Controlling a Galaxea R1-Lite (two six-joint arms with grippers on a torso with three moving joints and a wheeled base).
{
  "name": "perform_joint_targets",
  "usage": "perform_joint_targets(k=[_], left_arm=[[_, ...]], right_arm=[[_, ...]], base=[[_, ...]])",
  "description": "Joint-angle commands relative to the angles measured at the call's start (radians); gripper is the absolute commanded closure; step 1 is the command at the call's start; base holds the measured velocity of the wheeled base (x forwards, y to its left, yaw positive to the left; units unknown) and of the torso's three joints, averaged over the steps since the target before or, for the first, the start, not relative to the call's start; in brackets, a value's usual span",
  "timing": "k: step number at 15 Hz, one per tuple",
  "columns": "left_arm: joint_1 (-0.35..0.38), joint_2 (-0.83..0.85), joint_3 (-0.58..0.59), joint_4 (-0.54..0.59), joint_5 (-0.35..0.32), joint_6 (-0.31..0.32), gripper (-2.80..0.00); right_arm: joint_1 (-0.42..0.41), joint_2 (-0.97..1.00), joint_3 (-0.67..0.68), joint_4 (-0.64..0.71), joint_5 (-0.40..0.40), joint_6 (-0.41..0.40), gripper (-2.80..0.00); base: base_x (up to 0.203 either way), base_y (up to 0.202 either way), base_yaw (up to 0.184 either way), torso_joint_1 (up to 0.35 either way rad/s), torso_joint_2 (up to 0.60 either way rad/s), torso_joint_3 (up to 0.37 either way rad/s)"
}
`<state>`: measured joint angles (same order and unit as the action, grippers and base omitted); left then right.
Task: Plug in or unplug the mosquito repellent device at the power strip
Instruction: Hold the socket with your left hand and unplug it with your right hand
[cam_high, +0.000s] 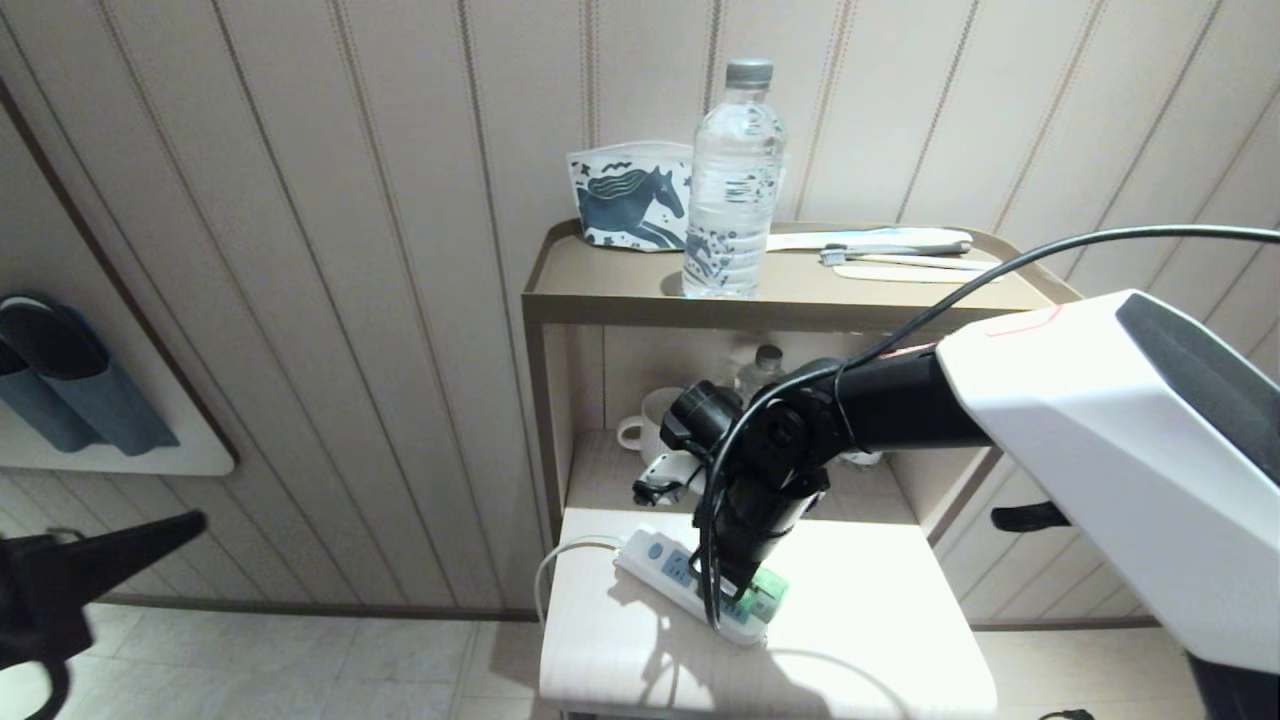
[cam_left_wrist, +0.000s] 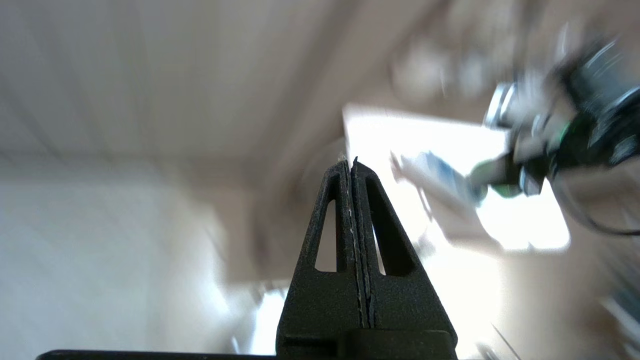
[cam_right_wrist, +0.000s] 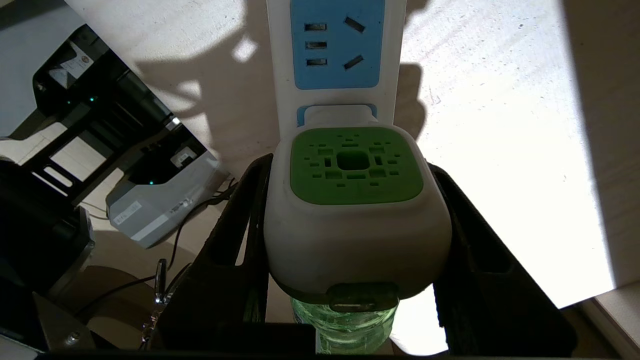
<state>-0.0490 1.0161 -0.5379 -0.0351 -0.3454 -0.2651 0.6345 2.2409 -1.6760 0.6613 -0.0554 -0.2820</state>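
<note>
My right hand clamps the mosquito repellent device by its sides, seated at the power strip on the table; left hand hangs closed, empty.

The black left gripper shows its two slotted fingers pressed together. At two o'clock, blurred, lie a long white blue-faced power strip and something green.

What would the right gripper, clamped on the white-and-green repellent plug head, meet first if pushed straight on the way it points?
Probably the long white power strip: the right gripper points almost straight down at it, and the mosquito repellent device already sits at its socket.
</note>
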Motion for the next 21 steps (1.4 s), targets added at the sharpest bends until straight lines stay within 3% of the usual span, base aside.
perform_joint_targets(k=[1, 3, 5, 9, 16, 19, 21], left_arm=[[-0.051, 0.486, -0.045, -0.046, -0.074, -0.028, 0.00], [-0.123, 0.681, -0.084, -0.148, -0.109, -0.054, 0.00], [-0.246, 0.783, -0.156, -0.224, -0.106, -0.093, 0.00], [-0.419, 0.905, -0.292, -0.260, 0.067, -0.166, 0.00], [-0.520, 0.956, -0.335, -0.290, 0.086, -0.245, 0.00], [-0.565, 1.007, -0.410, -0.292, 0.137, -0.296, 0.00], [-0.595, 1.060, -0.446, -0.292, 0.183, -0.299, 0.00]], right_arm=[[0.005, -0.044, 0.002, 0.003, 0.025, 0.004, 0.00], [0.034, -0.061, 0.002, 0.003, 0.040, 0.007, 0.00], [0.047, -0.059, -0.005, 0.003, 0.042, 0.009, 0.00], [0.058, -0.024, -0.011, 0.001, 0.079, 0.016, 0.00], [0.062, -0.033, 0.022, -0.041, 0.081, 0.020, 0.00], [0.056, -0.043, 0.067, -0.094, 0.088, 0.020, 0.00], [0.053, -0.046, 0.079, -0.118, 0.091, 0.020, 0.00]], base=[[0.000, 0.000, 0.000, 0.000, 0.00, 0.000], [0.000, 0.000, 0.000, 0.000, 0.00, 0.000], [0.000, 0.000, 0.000, 0.000, 0.00, 0.000], [0.000, 0.000, 0.000, 0.000, 0.00, 0.000], [0.000, 0.000, 0.000, 0.000, 0.00, 0.000], [0.000, 0.000, 0.000, 0.000, 0.00, 0.000], [0.000, 0.000, 0.000, 0.000, 0.00, 0.000]])
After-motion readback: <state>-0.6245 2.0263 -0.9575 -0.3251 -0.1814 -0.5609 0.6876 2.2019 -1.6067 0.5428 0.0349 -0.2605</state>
